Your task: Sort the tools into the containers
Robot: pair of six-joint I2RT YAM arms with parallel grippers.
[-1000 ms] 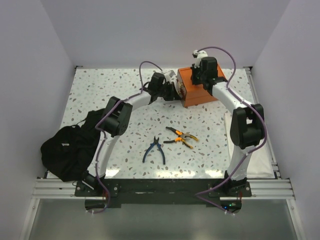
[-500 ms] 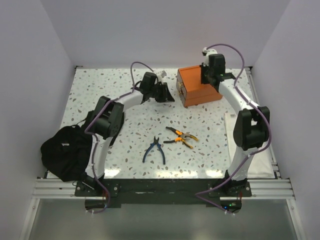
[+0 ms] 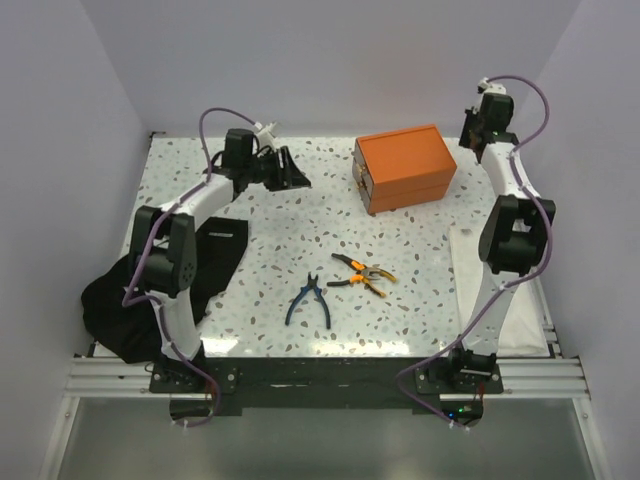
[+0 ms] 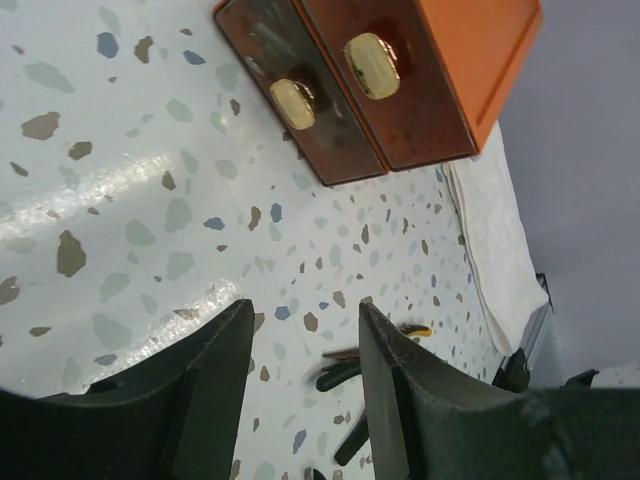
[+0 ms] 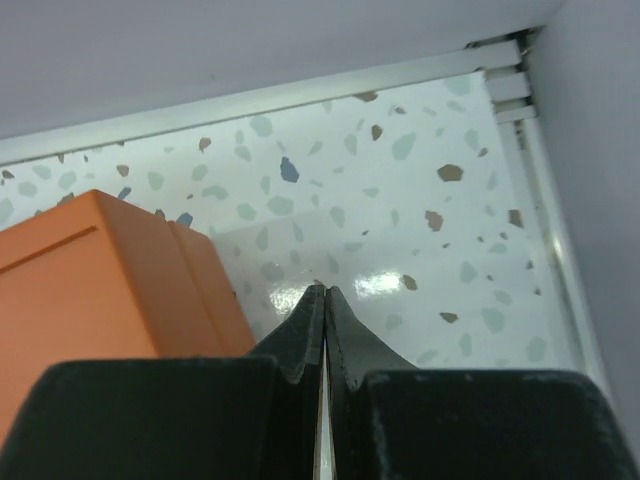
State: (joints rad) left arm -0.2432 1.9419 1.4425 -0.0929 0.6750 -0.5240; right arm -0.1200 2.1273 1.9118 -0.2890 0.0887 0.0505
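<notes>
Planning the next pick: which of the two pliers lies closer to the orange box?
The orange-and-black-handled pliers; they lie farther back and to the right of the blue-handled pliers, toward the orange box.

The speckled desk (image 3: 300, 220) carries 5 things. An orange box (image 3: 404, 168) sits closed toward the far right. Blue pliers (image 3: 308, 301) lie near the front middle, with orange pliers (image 3: 362, 274) just to their right. A black bag (image 3: 110, 300) slumps at the left edge. A white sheet (image 3: 522, 322) lies flat along the right side.
</notes>
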